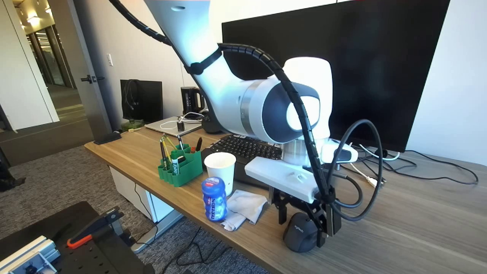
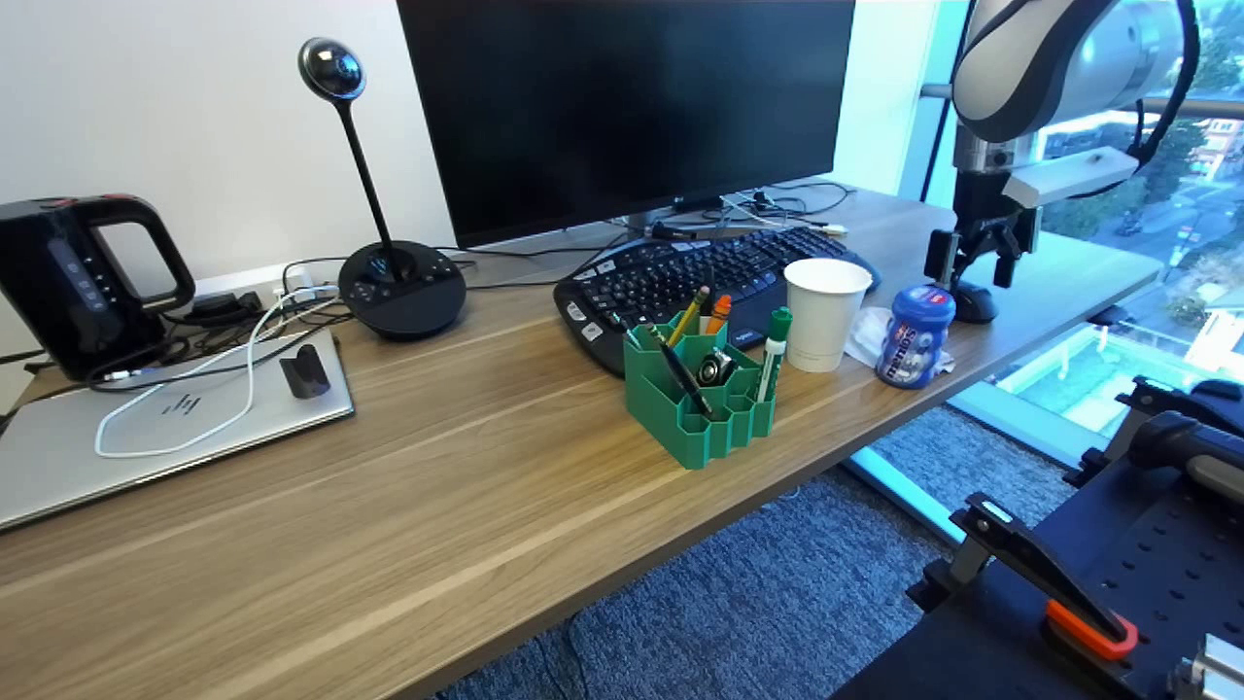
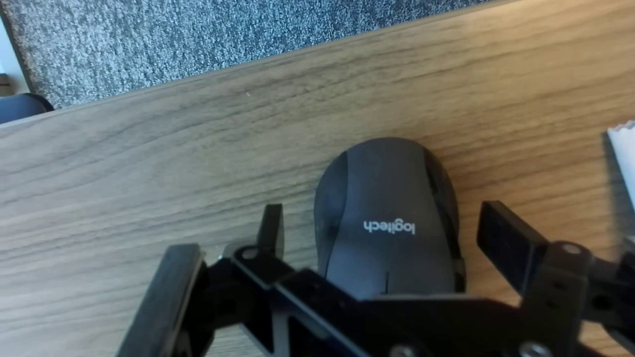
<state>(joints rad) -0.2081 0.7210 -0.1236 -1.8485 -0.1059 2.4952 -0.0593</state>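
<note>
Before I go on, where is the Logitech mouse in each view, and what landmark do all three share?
In an exterior view: mouse, low, right of centre.
In an exterior view: mouse, toward the right, just above mid-height.
In the wrist view: mouse, a little right of and below centre, its lower end hidden.
Shared landmark: white cloth, left of the mouse in both exterior views, at the wrist view's right edge.

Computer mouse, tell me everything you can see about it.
The mouse has a dark grey, rounded body with black sides, plastic-looking, and pale logitech lettering. It sits right side up on the desk, near the edge, between the spread fingers of the open gripper, with a gap on each side. The gripper hides its front end in the wrist view.
</note>
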